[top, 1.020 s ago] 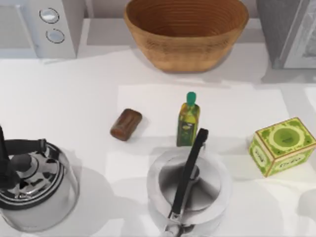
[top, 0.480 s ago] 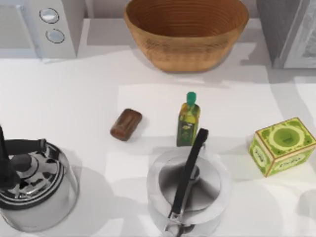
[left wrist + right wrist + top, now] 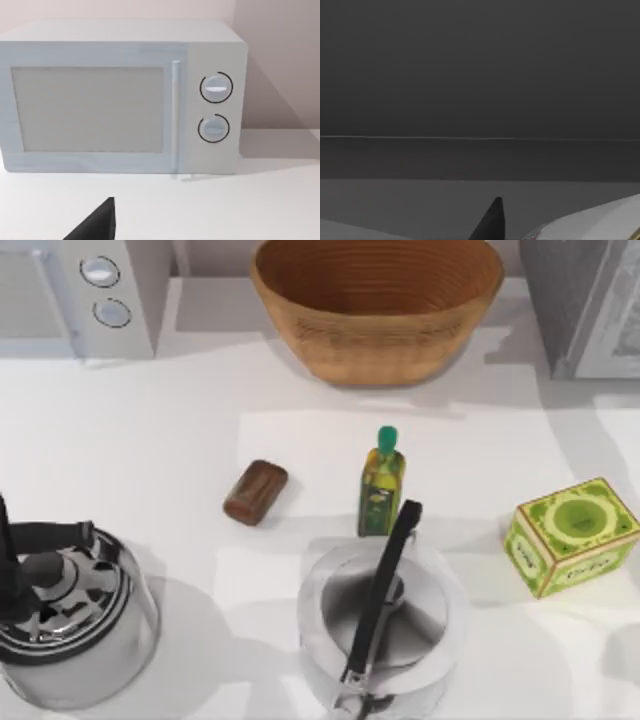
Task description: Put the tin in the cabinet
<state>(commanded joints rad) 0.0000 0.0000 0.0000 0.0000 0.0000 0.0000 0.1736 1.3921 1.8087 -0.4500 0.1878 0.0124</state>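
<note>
Green tin (image 3: 571, 535) resting on the white table (image 3: 150, 460) near its right edge, right of the olive-oil bottle (image 3: 381, 483) and the kettle (image 3: 383, 625). Cabinet (image 3: 585, 305) at the far right corner. Whether either hand is clenched or released cannot be told.

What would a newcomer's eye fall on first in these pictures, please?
Probably the big wicker basket at the table's far edge, then the bright green tin near the right edge. In front stand two shiny kettles, with a small oil bottle and a brown block between them and the basket.
</note>
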